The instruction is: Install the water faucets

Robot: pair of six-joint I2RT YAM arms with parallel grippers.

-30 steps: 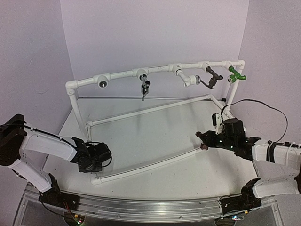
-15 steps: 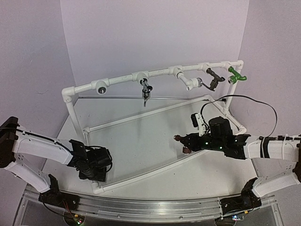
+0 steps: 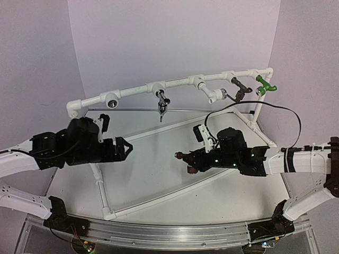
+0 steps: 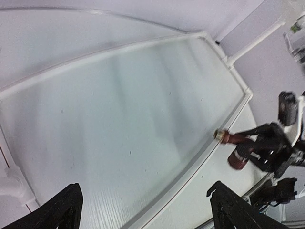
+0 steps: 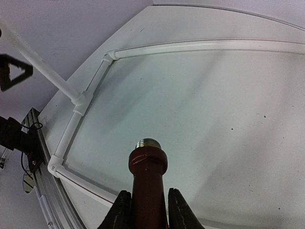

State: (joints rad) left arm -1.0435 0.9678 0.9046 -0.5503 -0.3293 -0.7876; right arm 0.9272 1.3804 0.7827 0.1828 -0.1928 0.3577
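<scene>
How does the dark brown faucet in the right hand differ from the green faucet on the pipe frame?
Colour: the dark brown faucet is reddish brown with a metal threaded end; the green faucet is bright green. State: the brown one is gripped in the right hand, not yet installed; the green one is already mounted on the pipe frame. Both are small taps.

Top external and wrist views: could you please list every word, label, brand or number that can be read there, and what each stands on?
No text can be read in any view.
The dark brown faucet held in the right tool shows only its metal thread and no marking.
The white pipe frame looks plain; any print on it is too small to tell.
</scene>
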